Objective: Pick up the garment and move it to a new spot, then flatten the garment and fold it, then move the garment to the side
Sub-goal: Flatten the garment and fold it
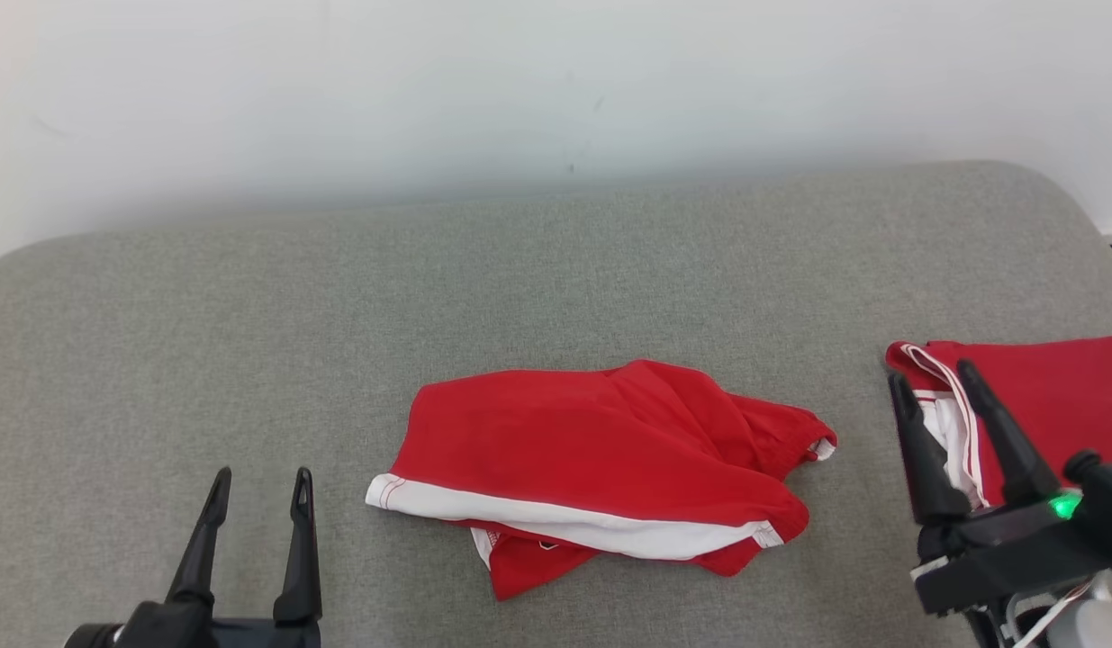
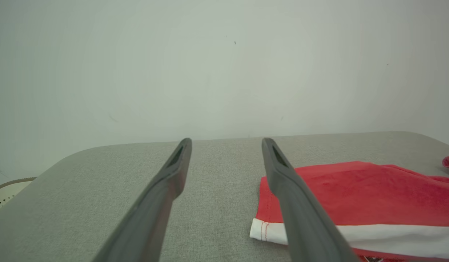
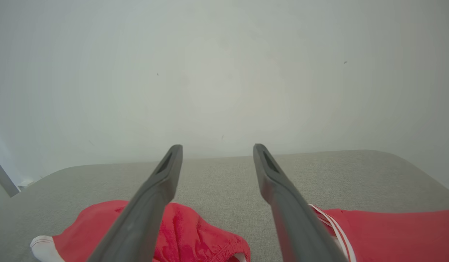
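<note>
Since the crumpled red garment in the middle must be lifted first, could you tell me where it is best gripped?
I'd take the white-banded hem of the crumpled red garment near its left corner, coming from the robot's left: that edge lies exposed and flat, while the right side is bunched. The open left gripper is nearest.

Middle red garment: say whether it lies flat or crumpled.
Crumpled: the middle red garment lies bunched on the grey cushion, layers overlapping unevenly, its right end wrinkled.
</note>
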You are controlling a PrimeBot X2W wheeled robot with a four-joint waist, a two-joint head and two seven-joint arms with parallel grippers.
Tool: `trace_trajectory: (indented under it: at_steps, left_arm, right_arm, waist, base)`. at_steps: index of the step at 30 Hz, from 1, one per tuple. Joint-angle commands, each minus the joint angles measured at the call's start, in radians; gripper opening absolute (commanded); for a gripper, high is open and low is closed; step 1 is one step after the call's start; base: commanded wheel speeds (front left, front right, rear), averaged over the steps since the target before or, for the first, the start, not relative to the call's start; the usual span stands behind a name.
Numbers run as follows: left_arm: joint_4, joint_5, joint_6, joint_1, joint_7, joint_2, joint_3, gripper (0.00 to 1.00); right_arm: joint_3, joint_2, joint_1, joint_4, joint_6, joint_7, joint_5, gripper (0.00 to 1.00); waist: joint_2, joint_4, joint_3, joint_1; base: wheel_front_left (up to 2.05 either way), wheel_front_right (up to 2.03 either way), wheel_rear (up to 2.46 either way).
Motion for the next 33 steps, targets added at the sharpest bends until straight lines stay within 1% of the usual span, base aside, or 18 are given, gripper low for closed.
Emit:
trace_trajectory:
  at_steps: [1,4,10,11,17,27,33]
  left_arm:
    - [0.005,0.001,0.008,0.026,-0.003,0.002,0.0,1.0]
    - [0.007,-0.005,0.012,0.045,-0.002,0.002,0.001,1.0]
    - [0.005,-0.007,0.02,0.085,0.008,0.006,-0.002,1.0]
    - [0.006,-0.005,0.022,0.091,0.011,0.008,-0.003,1.0]
    - [0.006,-0.009,0.023,0.108,0.02,0.017,-0.004,1.0]
    - [0.014,-0.02,0.026,0.112,0.032,0.026,-0.006,1.0]
    - [0.014,-0.023,0.029,0.103,0.037,0.028,-0.013,1.0]
  right_arm:
    - [-0.003,0.02,0.024,0.005,0.0,-0.006,-0.045,1.0]
    - [-0.002,0.045,0.053,0.008,0.0,0.003,-0.11,1.0]
    - [-0.026,0.091,0.12,-0.001,0.0,0.022,-0.202,1.0]
    - [-0.03,0.103,0.133,-0.004,0.0,0.027,-0.199,1.0]
    - [-0.062,0.13,0.191,-0.028,0.0,0.051,-0.229,1.0]
    - [-0.069,0.148,0.221,-0.054,0.0,0.072,-0.244,1.0]
    - [-0.063,0.147,0.217,-0.063,0.0,0.079,-0.245,1.0]
  waist:
    - [0.0,0.007,-0.017,0.0001]
    - [0.0,0.01,-0.03,0.0001]
    - [0.0,0.013,-0.06,0.0001]
    - [0.0,0.013,-0.066,0.0001]
    - [0.0,0.013,-0.079,0.0001]
    - [0.0,0.01,-0.079,0.0001]
    - [0.0,0.014,-0.073,0.0001]
  base:
    - [0.0,0.0,0.0]
    - [0.0,0.0,0.0]
    - [0.0,0.0,0.0]
    - [0.0,0.0,0.0]
    - [0.0,0.0,0.0]
    - [0.0,0.0,0.0]
    - [0.0,0.0,0.0]
